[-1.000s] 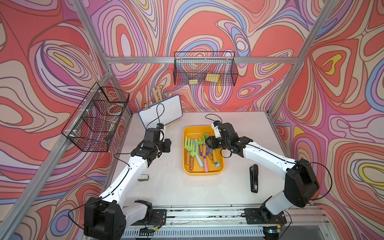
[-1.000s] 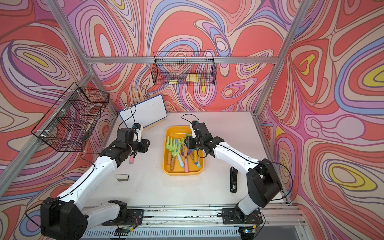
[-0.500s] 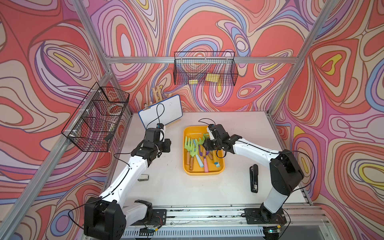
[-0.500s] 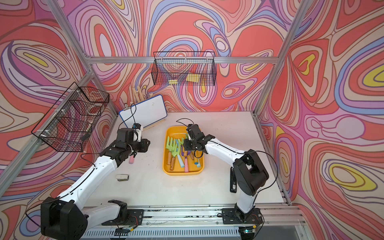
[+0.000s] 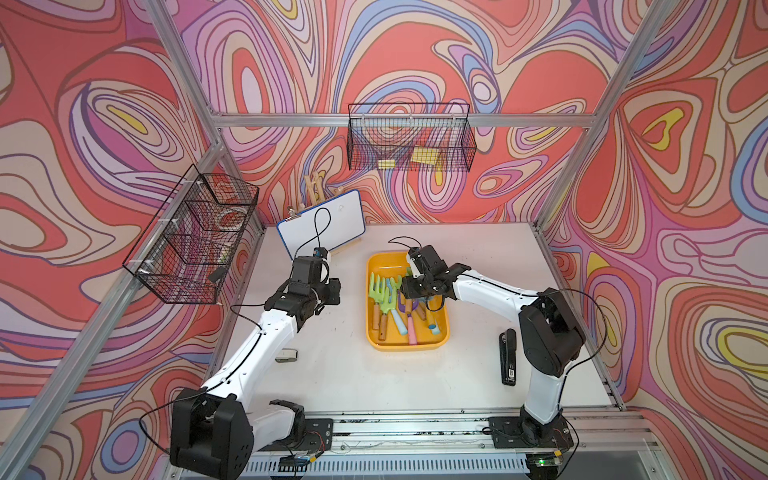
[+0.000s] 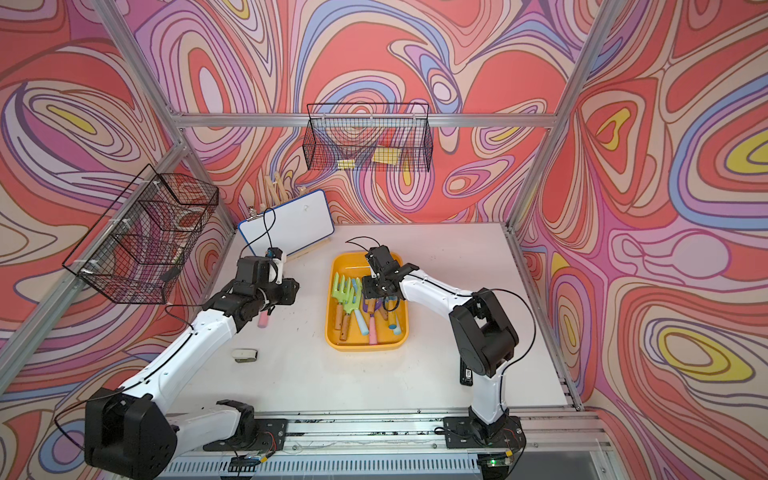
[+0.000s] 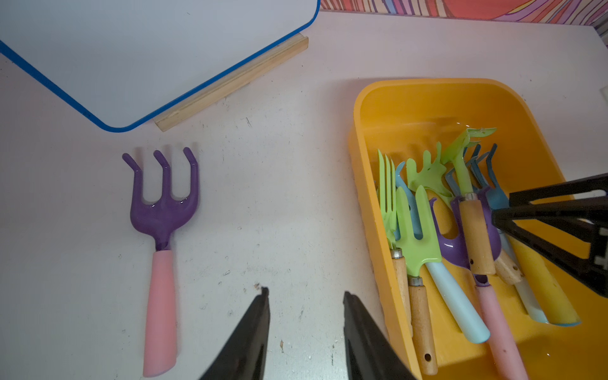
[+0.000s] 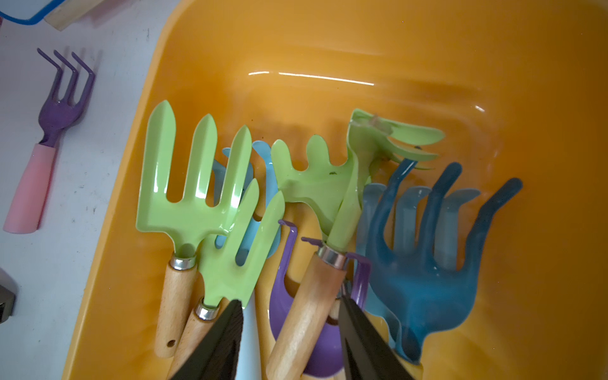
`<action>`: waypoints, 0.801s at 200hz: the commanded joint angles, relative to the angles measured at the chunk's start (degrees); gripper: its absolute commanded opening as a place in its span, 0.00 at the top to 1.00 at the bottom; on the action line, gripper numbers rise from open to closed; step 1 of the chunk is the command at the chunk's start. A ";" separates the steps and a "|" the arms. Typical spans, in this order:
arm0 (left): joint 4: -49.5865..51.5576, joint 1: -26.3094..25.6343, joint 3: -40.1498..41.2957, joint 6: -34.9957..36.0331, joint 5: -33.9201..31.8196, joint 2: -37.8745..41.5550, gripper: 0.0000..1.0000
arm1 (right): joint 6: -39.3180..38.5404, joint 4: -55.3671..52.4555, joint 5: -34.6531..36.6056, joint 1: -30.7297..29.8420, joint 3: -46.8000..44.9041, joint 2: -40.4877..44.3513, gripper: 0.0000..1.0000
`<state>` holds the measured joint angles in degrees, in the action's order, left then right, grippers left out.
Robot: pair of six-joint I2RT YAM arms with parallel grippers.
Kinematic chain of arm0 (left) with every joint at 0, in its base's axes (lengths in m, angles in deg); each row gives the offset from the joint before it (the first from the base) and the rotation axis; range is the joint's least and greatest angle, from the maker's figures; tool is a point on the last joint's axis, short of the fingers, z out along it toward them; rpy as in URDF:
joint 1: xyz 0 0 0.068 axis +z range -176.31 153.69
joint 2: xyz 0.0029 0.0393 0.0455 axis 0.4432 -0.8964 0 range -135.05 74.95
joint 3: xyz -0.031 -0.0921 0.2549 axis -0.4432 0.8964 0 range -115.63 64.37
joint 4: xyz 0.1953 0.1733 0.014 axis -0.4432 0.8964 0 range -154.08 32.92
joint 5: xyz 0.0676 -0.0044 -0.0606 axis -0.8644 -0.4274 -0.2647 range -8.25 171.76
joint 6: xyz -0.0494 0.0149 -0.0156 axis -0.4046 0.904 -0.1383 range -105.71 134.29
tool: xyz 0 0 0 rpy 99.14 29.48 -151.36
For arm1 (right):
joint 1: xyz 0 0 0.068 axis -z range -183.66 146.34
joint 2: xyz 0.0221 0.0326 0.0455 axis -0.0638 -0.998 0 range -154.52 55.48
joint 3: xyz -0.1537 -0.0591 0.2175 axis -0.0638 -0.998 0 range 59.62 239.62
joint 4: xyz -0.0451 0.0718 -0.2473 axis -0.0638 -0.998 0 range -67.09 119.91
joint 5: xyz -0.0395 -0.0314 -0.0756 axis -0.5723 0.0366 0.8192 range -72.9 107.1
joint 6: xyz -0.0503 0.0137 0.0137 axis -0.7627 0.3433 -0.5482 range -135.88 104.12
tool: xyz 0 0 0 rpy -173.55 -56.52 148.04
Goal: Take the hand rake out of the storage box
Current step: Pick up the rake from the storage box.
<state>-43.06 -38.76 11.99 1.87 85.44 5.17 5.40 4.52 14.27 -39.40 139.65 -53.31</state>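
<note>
The yellow-orange storage box (image 5: 408, 346) (image 6: 365, 347) lies mid-table and holds several hand rakes and forks in green, blue and purple. My right gripper (image 8: 290, 298) (image 5: 411, 296) is down inside it, open. Its jaws straddle the wooden handle of a green hand rake (image 8: 342, 210), with a gap on one side. Left of the box, a purple hand rake with a pink handle (image 7: 163, 210) (image 8: 59, 112) lies on the table. My left gripper (image 7: 305, 291) (image 6: 270, 309) hovers between that rake and the box, open and empty.
A whiteboard on a wooden stand (image 5: 322, 224) leans behind the left arm. A black stapler (image 5: 508, 357) lies right of the box and a small pale object (image 5: 286, 354) front left. Black wire baskets hang on the back wall (image 5: 409, 143) and the left wall (image 5: 195, 237).
The right gripper has shifted a little left over the box, and the right arm's elbow has drawn in toward the middle. The left arm and the purple rake have stayed still.
</note>
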 commanded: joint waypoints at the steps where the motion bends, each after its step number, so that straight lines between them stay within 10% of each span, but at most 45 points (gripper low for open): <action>1: 0.06 -0.30 -0.35 0.58 -0.64 -0.62 0.58 | -0.71 -0.97 0.69 -0.57 2.03 -1.58 0.49; 160: 0.25 -0.30 -0.54 0.71 -0.86 -1.11 0.58 | -1.06 -4.17 6.45 -4.15 2.42 -5.30 0.52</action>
<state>-43.06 -38.76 11.99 1.89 85.20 4.27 4.72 1.81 18.18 -42.66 142.08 -57.27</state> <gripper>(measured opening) 0.418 0.477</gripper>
